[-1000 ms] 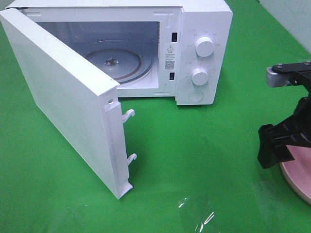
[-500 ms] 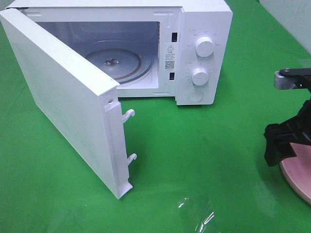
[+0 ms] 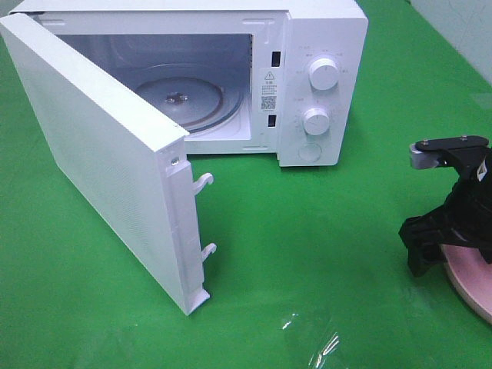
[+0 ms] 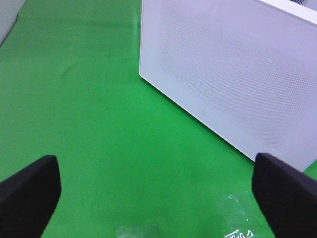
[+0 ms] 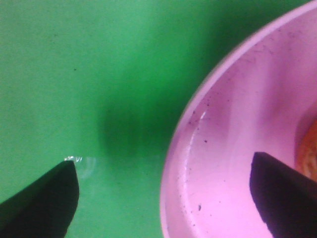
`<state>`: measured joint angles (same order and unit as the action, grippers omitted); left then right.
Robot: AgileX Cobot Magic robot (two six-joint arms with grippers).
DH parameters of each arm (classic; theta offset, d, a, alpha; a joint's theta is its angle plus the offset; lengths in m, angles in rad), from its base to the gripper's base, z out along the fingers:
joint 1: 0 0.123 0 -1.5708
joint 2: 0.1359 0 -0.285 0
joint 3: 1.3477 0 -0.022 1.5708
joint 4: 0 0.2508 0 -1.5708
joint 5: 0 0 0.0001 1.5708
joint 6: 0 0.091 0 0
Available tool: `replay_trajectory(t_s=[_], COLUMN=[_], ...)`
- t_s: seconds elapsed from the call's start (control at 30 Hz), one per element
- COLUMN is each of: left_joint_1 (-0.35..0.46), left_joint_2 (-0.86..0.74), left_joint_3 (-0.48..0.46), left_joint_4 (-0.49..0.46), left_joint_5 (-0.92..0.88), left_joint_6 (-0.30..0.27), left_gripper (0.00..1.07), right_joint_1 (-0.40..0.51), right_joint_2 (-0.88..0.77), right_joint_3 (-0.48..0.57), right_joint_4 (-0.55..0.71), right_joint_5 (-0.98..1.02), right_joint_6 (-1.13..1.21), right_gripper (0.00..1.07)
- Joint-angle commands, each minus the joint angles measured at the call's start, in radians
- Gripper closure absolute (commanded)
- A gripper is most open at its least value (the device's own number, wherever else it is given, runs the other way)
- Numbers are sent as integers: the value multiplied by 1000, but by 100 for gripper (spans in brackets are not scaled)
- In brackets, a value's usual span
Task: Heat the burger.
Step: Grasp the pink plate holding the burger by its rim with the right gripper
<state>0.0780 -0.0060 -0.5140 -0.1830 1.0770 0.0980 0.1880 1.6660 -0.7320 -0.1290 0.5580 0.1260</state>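
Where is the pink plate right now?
The plate lies at the high view's far right edge, on the green cloth, under the right hand, right of the microwave.

Left gripper (image 4: 158, 198), mine: two matt black fingertips (image 4: 29, 196), blunt wedges with plain faces and no markings. Right gripper (image 3: 450, 240), mine, standing to the right of the microwave (image 3: 323, 84): black throughout, with an angular moulded body and stepped edges; in the wrist view its tips are the same matt black wedges. Mounting hardware: a flat black plate (image 3: 453, 143) carrying small pale screw heads, capped at the end nearest the microwave by a rounded silver-grey metal block (image 3: 421, 157). Marking: one thin yellowish streak (image 3: 485, 174) on my black housing.
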Motion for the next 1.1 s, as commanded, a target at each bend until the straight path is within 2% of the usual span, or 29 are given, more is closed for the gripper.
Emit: replay_trajectory(t_s=[0.03,0.23,0.57,0.7,0.77,0.8,0.83,0.87,0.9,0.93,0.97,1.0,1.03,1.07,1.1], left_joint_1=[3,3,3,3,3,3,3,3,3,3,3,3,3,3,3], left_joint_2=[-15,-15,-15,-15,-15,-15,-15,-15,-15,-15,-15,-15,-15,-15,-15], left_joint_3=[-1,-1,-1,-1,-1,-1,-1,-1,-1,-1,-1,-1,-1,-1,-1], left_joint_4=[-3,-3,-3,-3,-3,-3,-3,-3,-3,-3,-3,-3,-3,-3,-3], left_joint_5=[-8,-8,-8,-8,-8,-8,-8,-8,-8,-8,-8,-8,-8,-8,-8], left_joint_6=[-5,-5,-5,-5,-5,-5,-5,-5,-5,-5,-5,-5,-5,-5,-5], left_gripper=[10,10,10,10,10,10,10,10,10,10,10,10,10,10,10], right_joint_1=[-17,-46,-46,-46,-46,-46,-46,-46,-46,-46,-46,-46,-46,-46,-46], right_joint_2=[30,71,143,143,143,143,143,143,143,143,143,143,143,143,143], right_joint_3=[-2,-2,-2,-2,-2,-2,-2,-2,-2,-2,-2,-2,-2,-2,-2], right_joint_4=[-8,-8,-3,-4,-5,-5,-5,-5,-6,-6,-7,-7,-7,-7,-7], right_joint_5=[-29,-60,-80,-79,-79,-79,-78,-78,-78,-78,-76,-74,-74,-70,-70], right_joint_6=[6,6,9,13,25,25,25,25,25,25,25,25,25,25,25], right_gripper=[19,21,24,29,38,38,46,46,57,57,71,76,76,89,89])
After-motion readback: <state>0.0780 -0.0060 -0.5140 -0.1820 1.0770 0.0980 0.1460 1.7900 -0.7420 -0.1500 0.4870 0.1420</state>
